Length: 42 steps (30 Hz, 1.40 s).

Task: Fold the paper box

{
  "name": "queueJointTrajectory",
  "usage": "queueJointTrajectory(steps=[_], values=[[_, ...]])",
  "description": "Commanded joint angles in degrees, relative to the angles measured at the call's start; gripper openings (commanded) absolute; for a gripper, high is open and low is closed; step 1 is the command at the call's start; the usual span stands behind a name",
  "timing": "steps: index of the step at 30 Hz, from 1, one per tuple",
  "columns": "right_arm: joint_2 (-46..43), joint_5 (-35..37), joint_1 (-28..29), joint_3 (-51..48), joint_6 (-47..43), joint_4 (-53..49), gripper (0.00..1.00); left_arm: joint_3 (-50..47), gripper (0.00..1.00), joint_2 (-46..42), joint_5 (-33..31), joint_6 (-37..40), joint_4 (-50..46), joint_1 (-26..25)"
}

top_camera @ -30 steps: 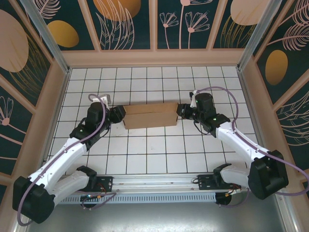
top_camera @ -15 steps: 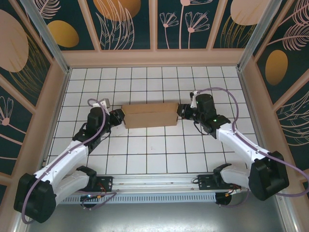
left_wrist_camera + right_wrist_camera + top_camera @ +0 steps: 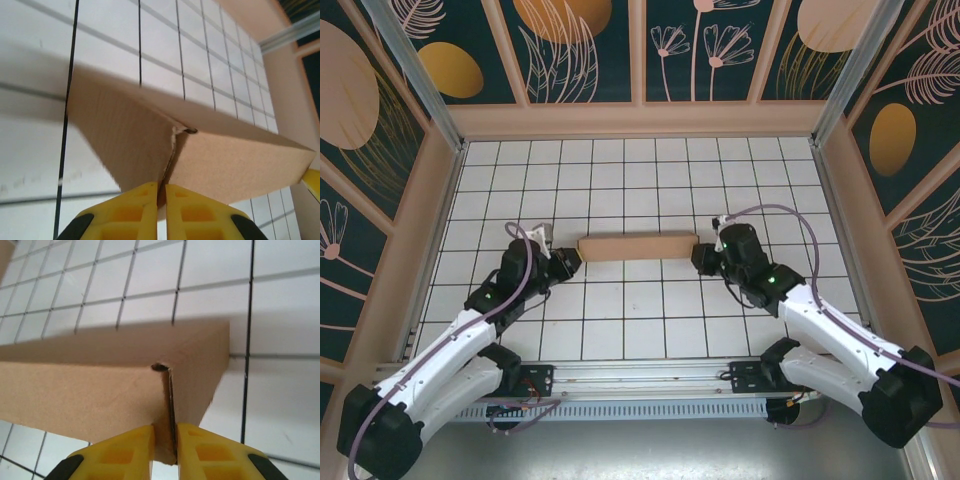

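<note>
The paper box is a plain brown cardboard strip about three tiles wide, held between the two arms above the white tiled floor. My left gripper is at its left end. In the left wrist view the yellow fingers are shut on a cardboard edge of the box, where two panels meet. My right gripper is at the right end. In the right wrist view the gripper is shut on a doubled flap of the box.
Tan walls enclose the tiled floor on three sides. A metal rail with both arm bases runs along the near edge. Open tiles lie in front of and behind the box.
The box has come nearer and turned, so that it now shows as one narrow strip instead of two faces. Both grippers moved nearer with it, and the left one closed onto its end.
</note>
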Motion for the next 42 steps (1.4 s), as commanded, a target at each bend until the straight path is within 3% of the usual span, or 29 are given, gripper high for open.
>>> queueJointTrajectory(steps=[1,3,9,14,21,25,29,33,38,42], values=[[-3.21,-5.48,2.36,-3.20,4.52,-0.73,0.20,-2.87,0.11,-1.78,6.42,-5.44,-3.62,-3.05],[-4.88,-6.17,2.98,-4.33,6.09,-0.92,0.20,-3.45,0.15,-3.53,5.37,-5.47,-6.05,-3.23],[-3.56,-3.93,2.60,-3.81,5.31,-2.66,0.35,-0.30,0.43,-1.91,-0.86,-1.31,-9.73,-3.22],[4.98,-7.28,-1.82,-1.04,4.14,-0.56,0.47,3.45,0.58,4.08,-12.01,2.68,-8.40,-3.13],[16.03,-9.72,-4.57,-0.69,3.33,6.35,0.47,2.49,0.54,16.88,-16.30,6.47,0.92,-1.73],[21.53,-10.83,-5.16,-0.81,2.90,10.88,0.38,0.47,0.47,21.70,-15.62,5.34,8.33,-1.73],[27.94,-12.24,-9.43,0.84,2.20,15.13,0.26,3.31,0.40,28.63,-15.32,5.12,12.81,-1.42],[34.84,-12.18,-12.58,5.66,0.69,16.89,0.24,9.31,0.36,37.73,-14.06,5.01,14.85,1.42],[42.02,-12.79,-16.41,11.97,-1.19,17.70,0.25,18.80,0.40,46.00,-16.78,9.16,13.76,3.62],[44.48,-13.84,-17.74,14.55,-2.11,17.77,0.34,24.15,0.51,49.68,-17.01,10.68,12.24,4.20]])
